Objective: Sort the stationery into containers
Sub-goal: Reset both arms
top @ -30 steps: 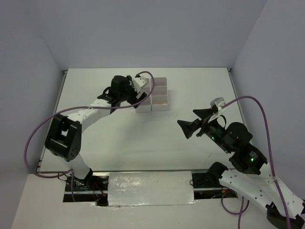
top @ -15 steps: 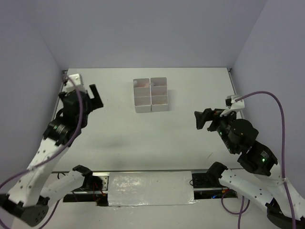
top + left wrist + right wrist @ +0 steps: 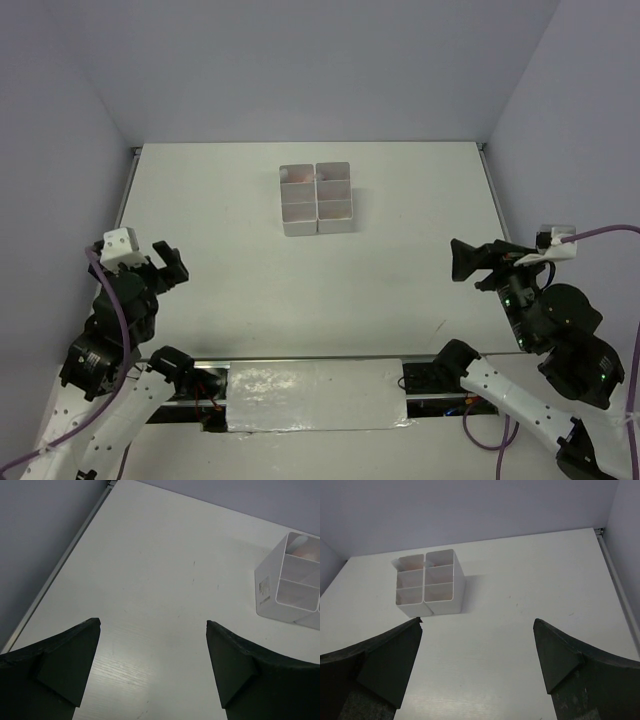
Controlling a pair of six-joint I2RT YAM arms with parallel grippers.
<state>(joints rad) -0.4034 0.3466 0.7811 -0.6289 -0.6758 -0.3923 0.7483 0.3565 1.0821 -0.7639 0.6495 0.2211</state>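
The containers (image 3: pixel 317 198), a white block of six open-topped boxes, stand at the far middle of the table. They also show in the left wrist view (image 3: pixel 292 582) and the right wrist view (image 3: pixel 427 582). No loose stationery shows on the table. Faint pinkish tints show inside some boxes, but I cannot make out what is in them. My left gripper (image 3: pixel 172 262) (image 3: pixel 153 622) is open and empty, raised at the near left. My right gripper (image 3: pixel 462 260) (image 3: pixel 478 621) is open and empty, raised at the near right. Both are well apart from the containers.
Grey walls close the table (image 3: pixel 250 280) on the left, far and right sides. A silver-taped strip (image 3: pixel 315 395) runs along the near edge between the arm bases. Purple cables (image 3: pixel 600 232) hang from both arms.
My left arm has drawn back from the containers to the near left. My right arm has drawn back to the right. Both grippers stay open and empty.
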